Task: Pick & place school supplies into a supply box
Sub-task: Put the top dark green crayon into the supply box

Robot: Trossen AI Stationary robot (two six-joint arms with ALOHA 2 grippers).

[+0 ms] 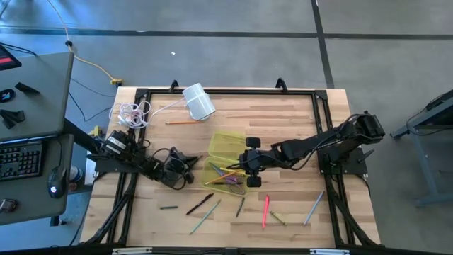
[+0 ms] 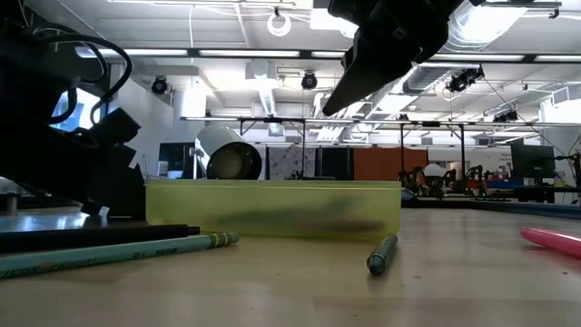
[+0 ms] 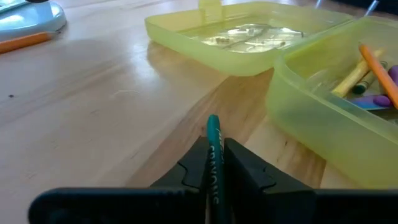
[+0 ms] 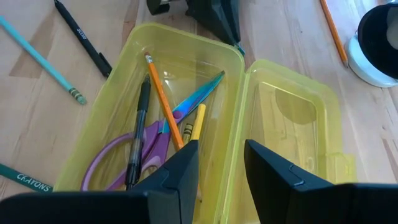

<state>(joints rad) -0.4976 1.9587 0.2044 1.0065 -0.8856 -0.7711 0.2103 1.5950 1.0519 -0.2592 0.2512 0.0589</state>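
While the high view looks down on the wooden counter (image 1: 283,127), you can see the box (image 1: 226,161) open in the middle, lid flipped toward the far side, with the left pincer (image 1: 190,167) just beside its left edge and the right pincer (image 1: 248,170) over its right edge. Loose pens and pencils lie on the near part of the counter, including a pink pen (image 1: 266,210), and a white cord (image 1: 133,113) plus a white cylinder (image 1: 199,101) sit at the far side. Low view: the box (image 2: 272,209) sits flat on the counter, a green pen (image 2: 381,254) just in front of it, right arm hanging above. Left wrist view: the left pincer (image 3: 213,163) is clamped on a teal pencil (image 3: 213,140), close to the box wall (image 3: 323,118). Right wrist view: the right pincer (image 4: 221,163) is spread open, holding nothing, above the box (image 4: 112,93), which holds scissors (image 4: 155,140), an orange pencil (image 4: 165,102), a black pen (image 4: 138,130) and a yellow crayon (image 4: 198,121).
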